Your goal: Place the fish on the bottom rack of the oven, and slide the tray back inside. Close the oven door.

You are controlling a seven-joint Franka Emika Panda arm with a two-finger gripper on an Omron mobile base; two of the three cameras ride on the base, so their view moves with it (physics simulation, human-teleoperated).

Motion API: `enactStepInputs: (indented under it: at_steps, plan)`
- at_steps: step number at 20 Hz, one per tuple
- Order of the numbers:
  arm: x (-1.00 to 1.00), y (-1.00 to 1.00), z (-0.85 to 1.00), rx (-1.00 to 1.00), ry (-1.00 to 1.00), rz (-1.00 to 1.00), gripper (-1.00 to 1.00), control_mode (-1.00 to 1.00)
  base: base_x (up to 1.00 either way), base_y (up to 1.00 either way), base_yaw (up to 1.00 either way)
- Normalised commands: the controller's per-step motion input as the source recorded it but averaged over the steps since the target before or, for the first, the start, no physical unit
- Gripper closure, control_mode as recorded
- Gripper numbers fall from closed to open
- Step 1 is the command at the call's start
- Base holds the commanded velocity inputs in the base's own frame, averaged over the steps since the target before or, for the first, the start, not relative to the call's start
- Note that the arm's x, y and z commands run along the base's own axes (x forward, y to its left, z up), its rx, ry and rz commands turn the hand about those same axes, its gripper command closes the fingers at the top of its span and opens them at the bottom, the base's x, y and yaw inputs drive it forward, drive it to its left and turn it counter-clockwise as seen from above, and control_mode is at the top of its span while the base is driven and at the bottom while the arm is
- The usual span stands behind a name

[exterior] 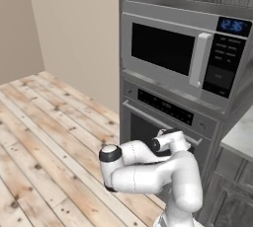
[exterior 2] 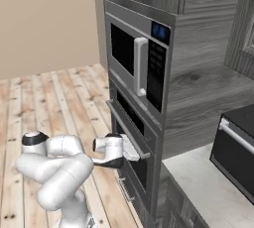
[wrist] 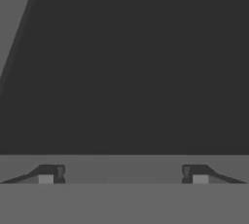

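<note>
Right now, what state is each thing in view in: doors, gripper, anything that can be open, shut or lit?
oven door: shut, flush with the oven front.
gripper: open, nothing between its fingertips, right up against the oven door's dark window.
microwave door: shut.
microwave clock: lit, blue digits.
toaster oven: door shut, on the counter.

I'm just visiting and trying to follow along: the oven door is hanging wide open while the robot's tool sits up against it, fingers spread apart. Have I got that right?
Not quite. The oven door is shut, flat against the oven front, as the right base view shows. The rest holds: the tool is up close to the door's dark window, its fingers spread wide with nothing between them.
</note>
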Motion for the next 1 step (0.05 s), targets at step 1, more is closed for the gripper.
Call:
enactStepInputs:
  at_steps: [1]
  plan:
    - [0.0,0.0,0.0,0.0,0.0,0.0,-1.0,-1.0,0.0,0.0,0.0]
